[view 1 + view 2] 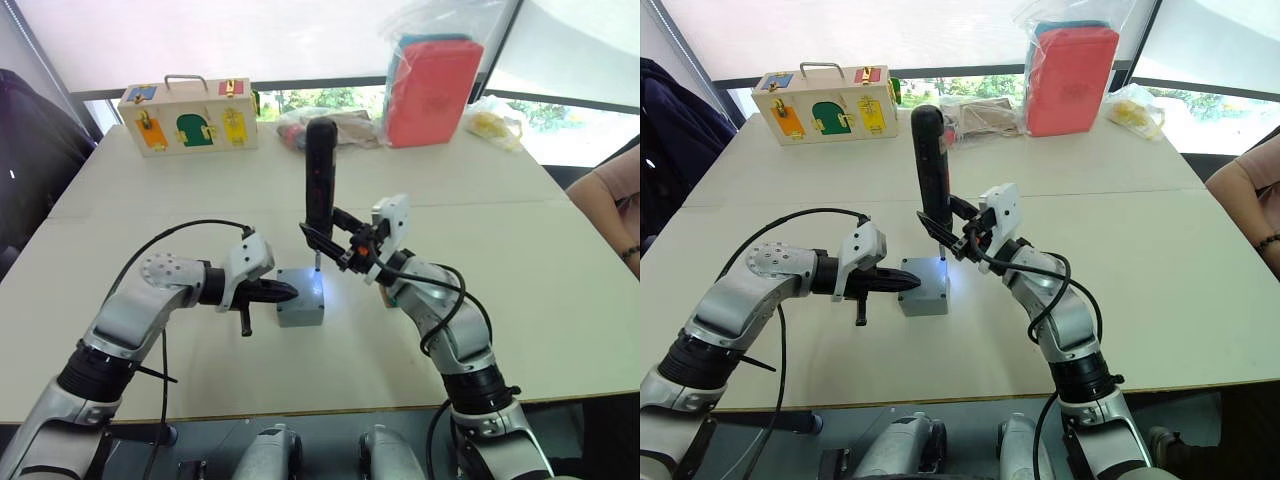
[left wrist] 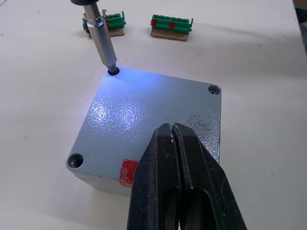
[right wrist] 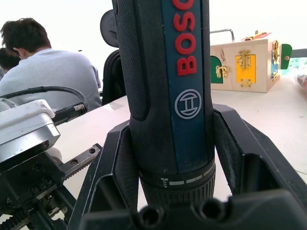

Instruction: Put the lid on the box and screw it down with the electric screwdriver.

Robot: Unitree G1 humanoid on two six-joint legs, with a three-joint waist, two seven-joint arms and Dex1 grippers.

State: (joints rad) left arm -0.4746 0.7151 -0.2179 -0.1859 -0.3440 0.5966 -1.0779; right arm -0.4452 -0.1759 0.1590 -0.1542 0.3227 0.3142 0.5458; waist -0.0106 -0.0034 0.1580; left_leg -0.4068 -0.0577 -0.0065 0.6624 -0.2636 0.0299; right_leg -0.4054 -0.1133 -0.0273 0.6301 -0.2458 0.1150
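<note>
Head views: the small square grey plastic box (image 1: 300, 297) sits mid-table (image 1: 560, 290), lid on. The right gripper (image 1: 335, 243), jaws clenched around the black stick-shaped electric screwdriver (image 1: 319, 175), stands it upright.

Left wrist view: the left gripper (image 2: 173, 139), jaws pressed together and empty, rests on the flat grey plastic lid (image 2: 153, 115); the bit sits in a corner hole, so keeping it vertical and the box steadied should seat the screw cleanly.

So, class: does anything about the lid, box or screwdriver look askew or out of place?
Nothing stands out. The lid sits flush on the box, and the electric screwdriver stands upright, its bit in a corner hole.
</note>
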